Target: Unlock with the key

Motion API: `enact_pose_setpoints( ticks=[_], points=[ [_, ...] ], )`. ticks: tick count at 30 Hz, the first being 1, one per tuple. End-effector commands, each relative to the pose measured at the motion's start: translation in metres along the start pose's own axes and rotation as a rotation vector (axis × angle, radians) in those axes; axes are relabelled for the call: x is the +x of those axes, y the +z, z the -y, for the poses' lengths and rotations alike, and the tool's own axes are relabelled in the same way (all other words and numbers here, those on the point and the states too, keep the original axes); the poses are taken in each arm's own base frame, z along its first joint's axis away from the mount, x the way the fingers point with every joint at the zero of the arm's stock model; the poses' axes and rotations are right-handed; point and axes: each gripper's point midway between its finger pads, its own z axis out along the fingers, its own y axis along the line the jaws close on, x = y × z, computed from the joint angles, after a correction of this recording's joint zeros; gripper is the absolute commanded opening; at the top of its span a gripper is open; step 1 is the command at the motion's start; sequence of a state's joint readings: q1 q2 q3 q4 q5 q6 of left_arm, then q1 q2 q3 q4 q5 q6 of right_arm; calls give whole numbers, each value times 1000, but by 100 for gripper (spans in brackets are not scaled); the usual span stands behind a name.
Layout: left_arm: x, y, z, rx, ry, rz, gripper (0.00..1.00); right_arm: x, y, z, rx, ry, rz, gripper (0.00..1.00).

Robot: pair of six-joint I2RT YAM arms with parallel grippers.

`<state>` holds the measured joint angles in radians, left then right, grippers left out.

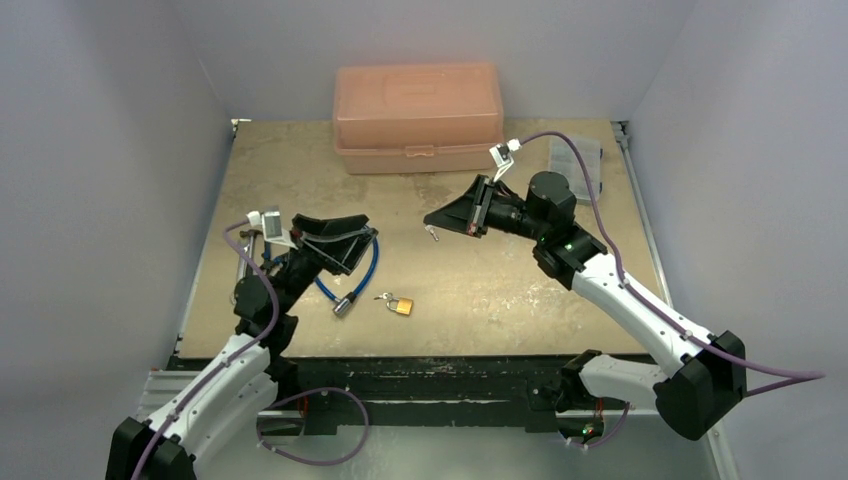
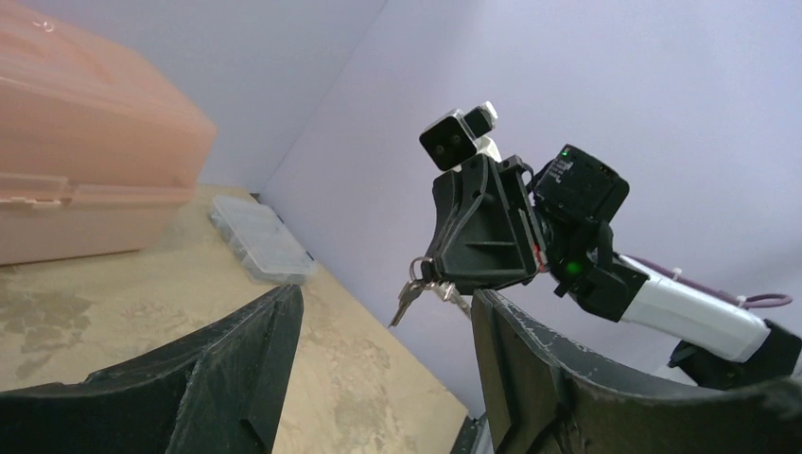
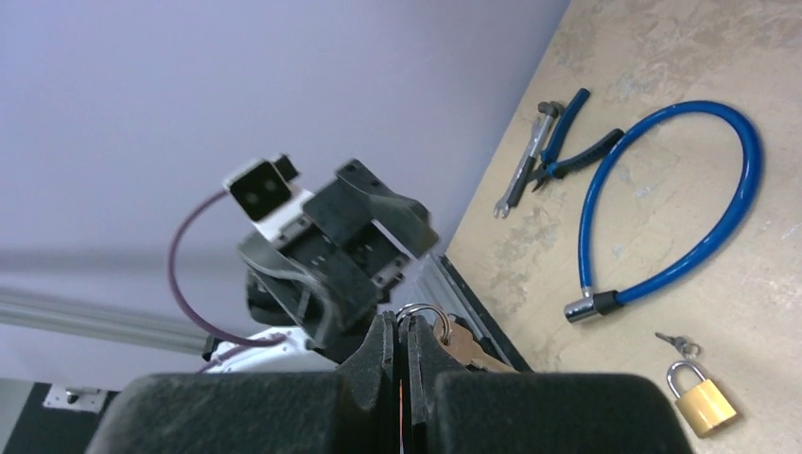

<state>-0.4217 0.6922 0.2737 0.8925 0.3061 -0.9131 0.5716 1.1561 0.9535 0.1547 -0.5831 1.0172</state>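
The small brass padlock [image 1: 400,305] lies on the table near the front edge; it also shows in the right wrist view [image 3: 705,407]. The key [image 1: 384,296], tiny and silver with a small ring, lies right beside it [image 3: 676,342]. My right gripper [image 1: 437,219] is raised over mid-table and shut [image 3: 402,350] on the ring of a separate bunch of keys [image 3: 463,345], which hangs below it [image 2: 409,303]. My left gripper [image 1: 350,245] is open and empty [image 2: 383,378], held above the blue cable lock [image 1: 372,262].
The blue cable lock's loop [image 3: 662,189] ends in a silver metal end [image 1: 342,307] left of the padlock. Blue-handled pliers [image 3: 567,142] and a small wrench [image 3: 525,161] lie at the left edge. A salmon plastic box [image 1: 418,115] and a clear organizer case [image 1: 585,165] stand at the back.
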Motion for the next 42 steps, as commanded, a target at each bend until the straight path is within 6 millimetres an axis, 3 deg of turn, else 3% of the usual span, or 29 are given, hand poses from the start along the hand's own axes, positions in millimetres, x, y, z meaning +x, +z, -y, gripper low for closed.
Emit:
enact_pose_setpoints(
  ticks=[1, 7, 19, 27, 42],
  points=[
    [-2, 0, 20, 156, 111, 114, 69, -26, -3, -40, -87, 3, 99, 0],
    [20, 11, 40, 291, 183, 111, 70, -28, -2, -44, -88, 8, 90, 0],
    [47, 32, 50, 403, 341, 77, 70, -20, -9, -46, -97, 37, 84, 0],
    [51, 42, 56, 451, 438, 85, 69, -10, -9, -48, -103, 47, 60, 0],
    [46, 46, 66, 507, 452, 121, 51, 7, 2, -39, -85, 69, 17, 0]
  ],
)
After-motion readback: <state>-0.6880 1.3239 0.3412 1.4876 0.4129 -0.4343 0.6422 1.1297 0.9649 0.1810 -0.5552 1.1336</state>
